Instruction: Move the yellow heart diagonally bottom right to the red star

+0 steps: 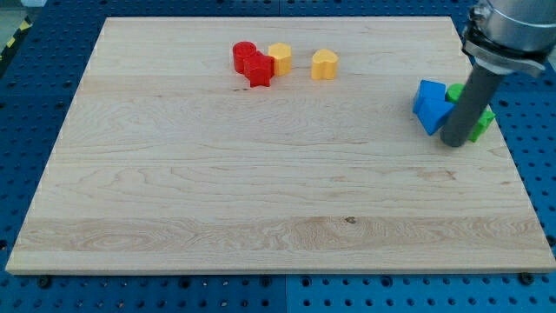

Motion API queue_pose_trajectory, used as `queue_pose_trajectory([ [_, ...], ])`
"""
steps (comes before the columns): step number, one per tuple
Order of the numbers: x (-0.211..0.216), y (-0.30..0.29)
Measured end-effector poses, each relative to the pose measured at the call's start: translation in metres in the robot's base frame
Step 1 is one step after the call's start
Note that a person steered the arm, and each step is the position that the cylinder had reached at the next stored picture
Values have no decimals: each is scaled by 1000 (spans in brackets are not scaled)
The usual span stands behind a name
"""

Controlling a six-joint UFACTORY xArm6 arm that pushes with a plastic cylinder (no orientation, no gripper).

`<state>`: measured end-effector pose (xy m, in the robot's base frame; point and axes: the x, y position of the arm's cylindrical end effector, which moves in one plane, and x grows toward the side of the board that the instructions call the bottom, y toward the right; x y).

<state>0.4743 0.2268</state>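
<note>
On the pale wooden board point(261, 200), over blue pegboard point(26, 104), a red cylinder point(244, 55) touches the red star point(259, 69) beside a yellow hexagon point(280, 57). At 1 o'clock sits the yellow heart point(324, 64). Far right, the tip point(453, 142), a clawless rod, stands between blue blocks point(431, 104) and green blocks point(480, 122).

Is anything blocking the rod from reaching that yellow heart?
Yes, the blue blocks. My tip sits at the view's right among the blue blocks and green blocks; bare board lies between them and the yellow heart.
</note>
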Motion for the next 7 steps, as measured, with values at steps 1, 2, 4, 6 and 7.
queue_pose_trajectory([
  [1, 46, 0],
  [2, 54, -22],
  [4, 30, -28],
  [6, 13, -62],
  [7, -3, -86],
])
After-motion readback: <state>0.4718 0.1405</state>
